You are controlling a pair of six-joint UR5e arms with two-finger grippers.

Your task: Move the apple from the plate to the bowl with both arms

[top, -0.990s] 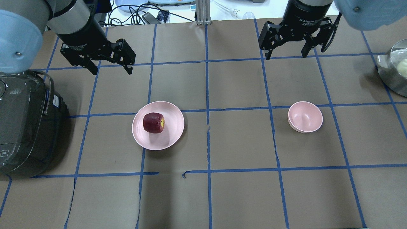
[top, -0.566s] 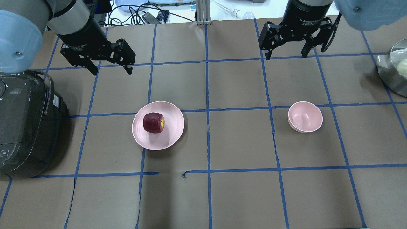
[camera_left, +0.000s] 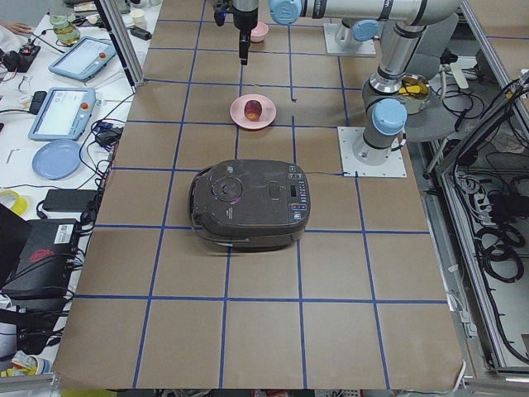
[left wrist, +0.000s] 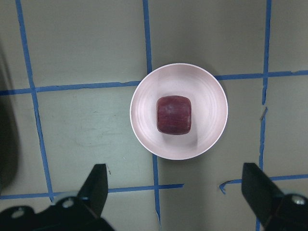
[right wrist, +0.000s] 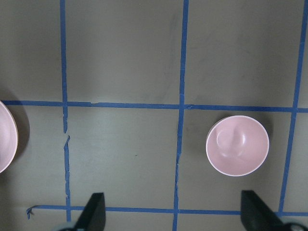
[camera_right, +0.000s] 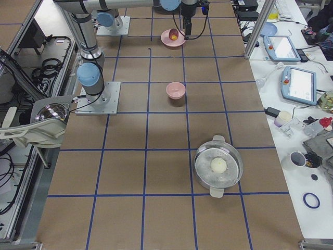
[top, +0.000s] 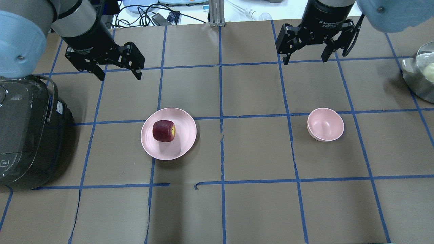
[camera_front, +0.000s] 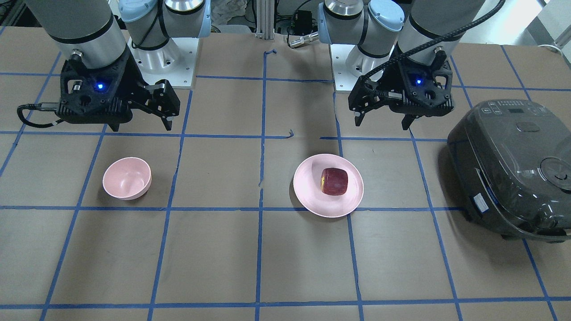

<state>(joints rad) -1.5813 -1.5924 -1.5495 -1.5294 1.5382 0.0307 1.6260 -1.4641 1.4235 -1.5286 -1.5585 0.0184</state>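
Observation:
The dark-red apple (top: 163, 130) with a yellowish patch lies on the wide pink plate (top: 179, 144) left of the table's middle. The small deep pink bowl (top: 325, 124) stands empty to the right. My left gripper (top: 119, 75) is open and empty, high above and behind the plate. In the left wrist view the apple (left wrist: 174, 114) sits on the plate (left wrist: 144, 125) ahead of the spread gripper (left wrist: 175, 179). My right gripper (top: 306, 60) is open and empty, high behind the bowl. The bowl also shows in the right wrist view (right wrist: 237, 145).
A dark grey rice cooker (top: 23, 135) stands on the table's left part, close to the plate's side. A steel pot (top: 420, 84) holding a pale ball sits at the far right edge. Blue tape lines grid the brown table cover.

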